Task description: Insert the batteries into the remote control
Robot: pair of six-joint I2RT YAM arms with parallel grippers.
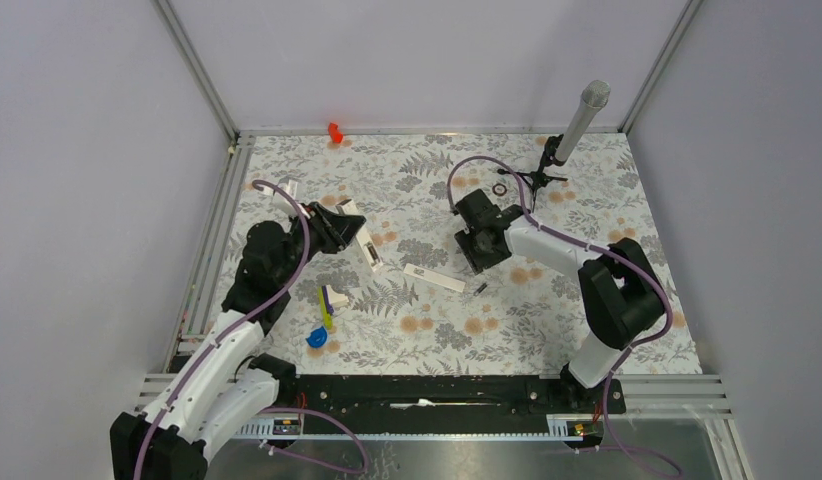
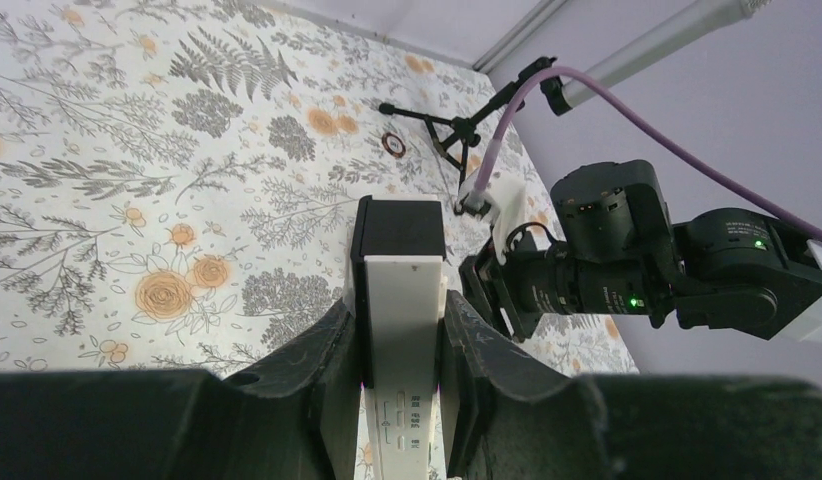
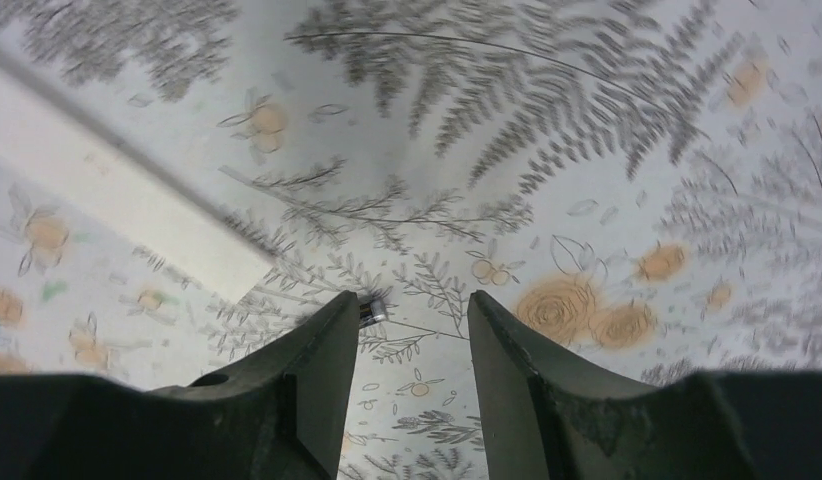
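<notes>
Where the battery lies: one small dark cylinder, the battery [image 1: 481,288], is on the flowered table [image 1: 587,200] right of the middle. I can find only this one.
Battery up close: in the right wrist view its end shines grey, and it sits just beside one fingertip [image 3: 345,305]. Whether the two touch cannot be told.
White strip: a thin flat white strip [image 1: 434,277] lies on the table just left of the battery.
Remote control: the remote control [image 2: 402,290] is a slim white bar with small grey marks at its near end and a black section at its far end.
Left gripper: the left gripper [image 2: 399,318] has its fingers clamped on the white body's long sides.
Left arm: it runs up the table's left side, bends at the elbow and turns its wrist toward the middle.
Right gripper: the right gripper [image 3: 415,300] points down at the table, its fingers apart and holding nothing.
Right arm: it rises from its base, folds at the elbow and reaches left.
Far side: a small black ring [image 1: 499,188] lies near a tripod stand [image 1: 547,176].
</notes>
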